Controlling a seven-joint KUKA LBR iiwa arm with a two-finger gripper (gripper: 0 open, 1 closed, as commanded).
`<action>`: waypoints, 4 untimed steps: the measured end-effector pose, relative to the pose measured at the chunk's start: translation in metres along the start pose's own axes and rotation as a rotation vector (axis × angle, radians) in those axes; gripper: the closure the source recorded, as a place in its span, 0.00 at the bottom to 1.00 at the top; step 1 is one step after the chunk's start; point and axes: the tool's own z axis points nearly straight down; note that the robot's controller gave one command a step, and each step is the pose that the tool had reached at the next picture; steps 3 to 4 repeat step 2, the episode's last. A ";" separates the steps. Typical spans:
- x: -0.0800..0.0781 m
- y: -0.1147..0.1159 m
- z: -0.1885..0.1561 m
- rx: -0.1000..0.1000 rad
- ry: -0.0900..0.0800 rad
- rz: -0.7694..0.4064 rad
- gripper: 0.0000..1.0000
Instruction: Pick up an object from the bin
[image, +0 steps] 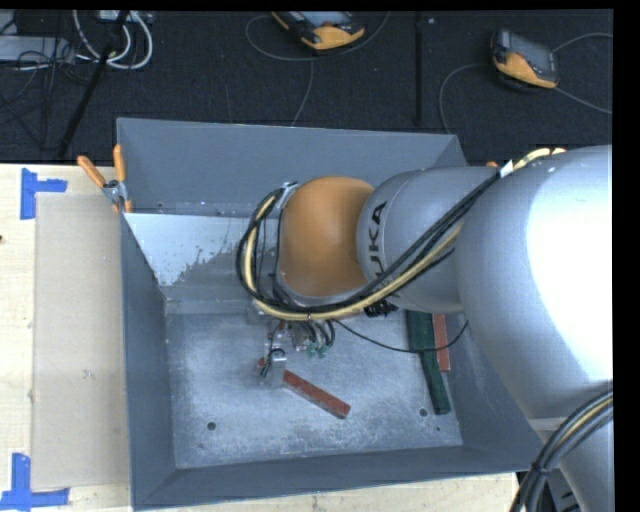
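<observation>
Just beside the gripper (271, 362), to its lower right, a reddish-brown flat bar (316, 393) lies unlifted on the bin (200, 400) floor; gripper opening cannot be told, so grasp and lift remain.

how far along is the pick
Done: the gripper sits low in the bin, at the left end of the brown bar. In hand: nothing visibly held; the bar lies flat on the floor. Left: grasp and lift it.
</observation>
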 end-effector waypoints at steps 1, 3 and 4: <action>-0.003 0.001 -0.006 -0.002 -0.009 0.002 1.00; -0.013 -0.067 -0.137 0.003 -0.014 -0.277 1.00; -0.013 -0.067 -0.137 0.003 -0.014 -0.277 1.00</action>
